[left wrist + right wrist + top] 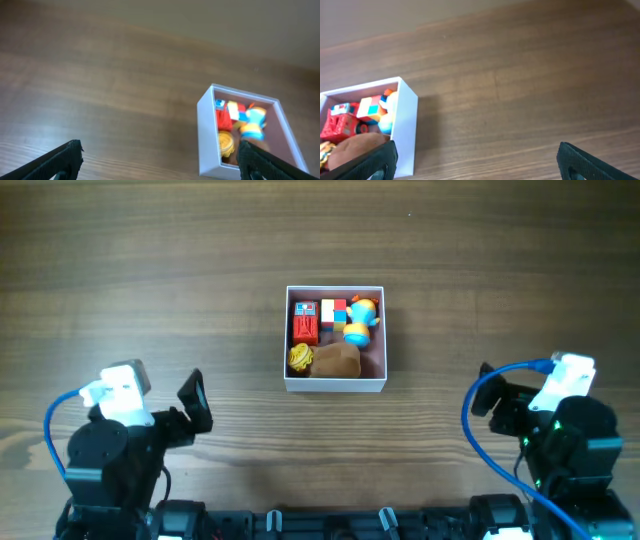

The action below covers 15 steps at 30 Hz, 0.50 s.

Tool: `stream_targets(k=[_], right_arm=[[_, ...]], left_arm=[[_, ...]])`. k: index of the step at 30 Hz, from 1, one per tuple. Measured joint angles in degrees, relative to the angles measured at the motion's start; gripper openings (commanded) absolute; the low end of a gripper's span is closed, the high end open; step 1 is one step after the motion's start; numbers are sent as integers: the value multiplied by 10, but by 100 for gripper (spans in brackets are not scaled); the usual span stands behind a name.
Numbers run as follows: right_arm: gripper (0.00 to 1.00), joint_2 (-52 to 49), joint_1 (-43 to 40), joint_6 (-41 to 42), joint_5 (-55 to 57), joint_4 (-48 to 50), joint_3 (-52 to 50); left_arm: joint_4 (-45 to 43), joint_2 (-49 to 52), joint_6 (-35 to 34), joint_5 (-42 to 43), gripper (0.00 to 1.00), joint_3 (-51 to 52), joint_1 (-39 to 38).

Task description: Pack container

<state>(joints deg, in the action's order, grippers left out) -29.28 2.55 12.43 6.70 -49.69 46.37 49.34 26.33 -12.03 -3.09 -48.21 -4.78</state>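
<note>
The container [336,387], a shallow square box with white walls and a pink inside, sits mid-table. It holds a red toy truck [305,323], a red-white block [333,311], a blue-yellow toy [360,323], a yellow piece [300,359] and a brown lump [336,360]. My left gripper [196,402] is open and empty at the front left, well short of the box. My right gripper [490,402] is open and empty at the front right. The box shows in the left wrist view [207,130] and in the right wrist view [405,127].
Brown wood-grain table [150,270] all around the box. Blue cables loop from the cameras on both grippers.
</note>
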Motion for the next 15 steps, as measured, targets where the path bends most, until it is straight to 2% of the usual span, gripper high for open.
stream_targets(k=[6, 15], right_arm=[[100, -3, 0, 4, 5, -7, -2], [100, -4, 0, 4, 5, -7, -2]], left_arm=[[65, 1, 0, 0, 100, 4, 0], [75, 1, 0, 0, 100, 4, 0]])
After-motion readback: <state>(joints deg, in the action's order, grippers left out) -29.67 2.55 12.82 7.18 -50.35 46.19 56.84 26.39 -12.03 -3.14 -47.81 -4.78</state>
